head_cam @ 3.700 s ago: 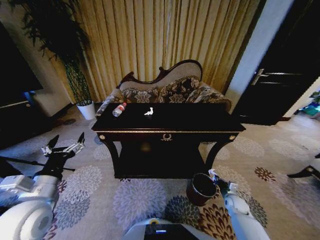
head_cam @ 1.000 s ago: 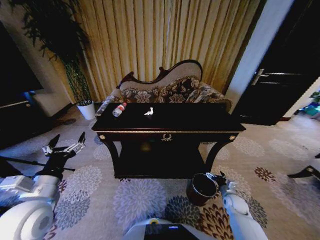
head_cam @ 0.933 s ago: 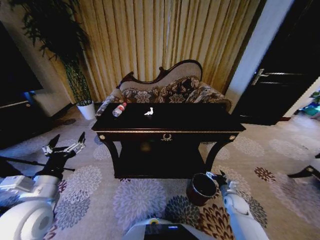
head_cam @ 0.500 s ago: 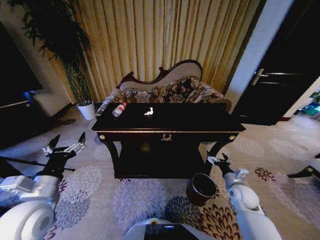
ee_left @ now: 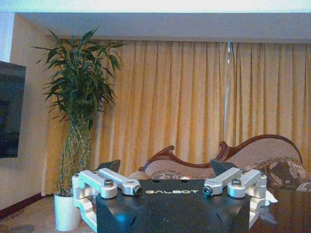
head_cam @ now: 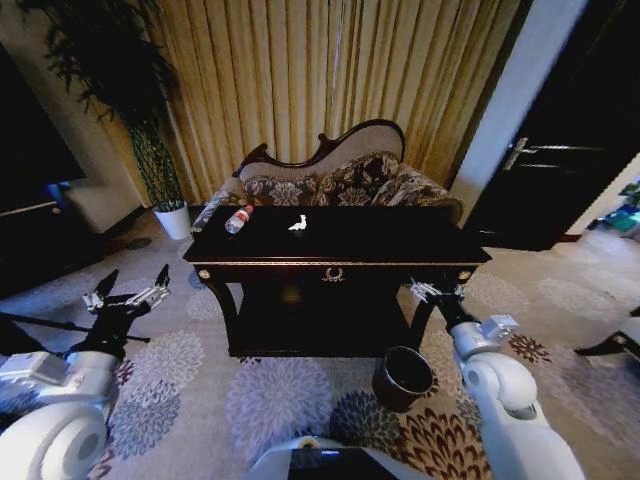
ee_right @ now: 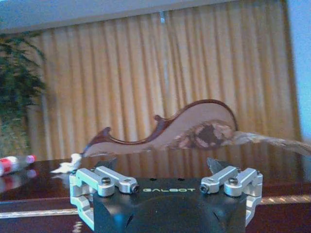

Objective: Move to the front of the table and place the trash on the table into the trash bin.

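1. Head view: the table (head_cam: 340,248) stands just ahead of the robot. On its top, toward the left end, lie the bottle (head_cam: 238,219) and a white paper scrap (head_cam: 298,223). The bin (head_cam: 403,378) sits on the carpet by the table's right front leg. The right gripper (head_cam: 437,293) is up at the table's right front corner, jaws spread, empty. The left gripper (head_cam: 128,296) hovers off the table's left end, fingers apart, empty.
2. Left wrist view: left gripper (ee_left: 172,177) open; the sofa (ee_left: 252,155) lies behind the table.
3. Right wrist view: right gripper (ee_right: 165,177) open at tabletop level; bottle (ee_right: 14,164) and scrap (ee_right: 68,165) sit far down the table.
4. Step, as judged: approach not finished, right arm rising into a ready pose. The later pick needs one gripper carried over the trash.
5. Versus earlier: right gripper was low beside the bin and has risen to the table's edge. Left arm, trash and bin unchanged.
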